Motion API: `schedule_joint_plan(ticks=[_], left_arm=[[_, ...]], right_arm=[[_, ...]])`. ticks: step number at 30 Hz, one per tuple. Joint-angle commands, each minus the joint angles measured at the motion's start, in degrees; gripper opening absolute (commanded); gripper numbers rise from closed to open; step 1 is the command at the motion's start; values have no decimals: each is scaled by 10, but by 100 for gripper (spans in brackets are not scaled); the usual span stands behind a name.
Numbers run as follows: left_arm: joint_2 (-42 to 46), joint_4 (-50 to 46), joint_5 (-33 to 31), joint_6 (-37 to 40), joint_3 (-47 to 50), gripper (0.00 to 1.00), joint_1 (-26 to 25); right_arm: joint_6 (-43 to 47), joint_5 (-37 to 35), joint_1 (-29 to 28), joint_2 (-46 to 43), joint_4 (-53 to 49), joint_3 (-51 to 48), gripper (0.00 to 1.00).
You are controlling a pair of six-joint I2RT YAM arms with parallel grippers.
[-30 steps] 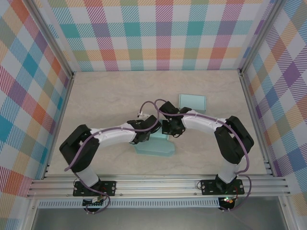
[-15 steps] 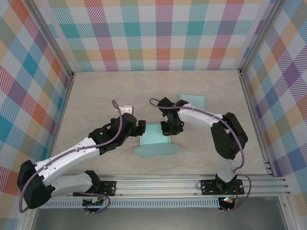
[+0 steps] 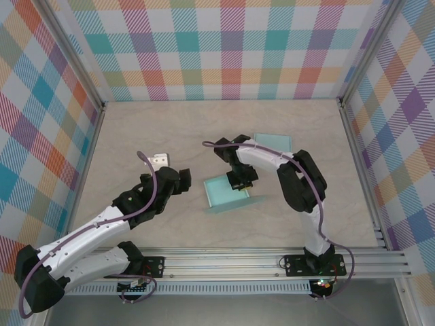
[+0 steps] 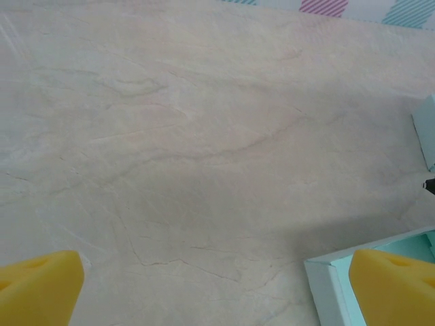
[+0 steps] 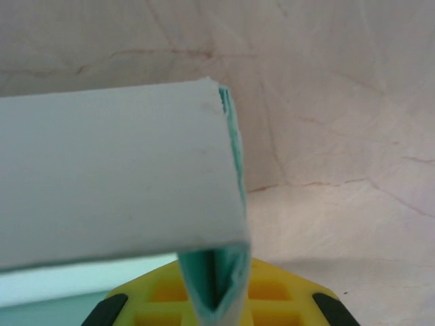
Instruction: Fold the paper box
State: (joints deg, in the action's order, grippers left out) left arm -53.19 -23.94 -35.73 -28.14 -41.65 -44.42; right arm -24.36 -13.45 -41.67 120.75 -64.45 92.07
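Note:
The pale teal paper box (image 3: 224,195) lies part-folded on the table's middle, one side flap raised. My right gripper (image 3: 239,178) sits at its right edge, shut on a folded wall of the paper box (image 5: 216,282), which runs down between the jaws over the yellow palm; the white outer face (image 5: 115,176) covers the left of the right wrist view. My left gripper (image 3: 182,178) hovers left of the box, apart from it. Its yellow fingertips (image 4: 41,288) stand wide open around bare table, my left gripper (image 4: 217,292) empty, with the box's corner (image 4: 326,282) beside the right finger.
A second flat teal sheet (image 3: 272,142) lies behind the box toward the back right; its edge (image 4: 427,129) shows in the left wrist view. Plaid walls enclose the marble-look table (image 3: 136,136). A metal rail (image 3: 224,261) runs along the near edge.
My left arm has let go and drawn back to the left, away from the box. My right gripper has kept its hold and turned the box, which now looks smaller and shifted right.

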Motion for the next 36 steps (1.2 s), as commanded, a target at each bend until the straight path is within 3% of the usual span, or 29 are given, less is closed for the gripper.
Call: schedule_joint_plan(ticks=[1, 7, 14, 18, 24, 32, 36], left_arm=[[7, -18, -38, -26, 5, 100, 5], [12, -38, -84, -57, 11, 100, 5], [12, -19, -90, -64, 15, 100, 5], [-1, 12, -79, -56, 15, 100, 5], [-3, 46, -55, -43, 28, 100, 5], [-19, 75, -24, 5, 40, 100, 5], [-82, 33, -51, 21, 1, 100, 10]], right_arm=[[9, -90, 5, 75, 16, 12, 0], [17, -94, -1, 131, 21, 42, 0], [32, -122, -27, 177, 17, 71, 0], [39, -124, -29, 150, 11, 74, 25], [59, -122, -29, 76, 17, 70, 54], [81, -107, -30, -6, 3, 95, 76], [88, -93, -30, -67, 8, 100, 83]])
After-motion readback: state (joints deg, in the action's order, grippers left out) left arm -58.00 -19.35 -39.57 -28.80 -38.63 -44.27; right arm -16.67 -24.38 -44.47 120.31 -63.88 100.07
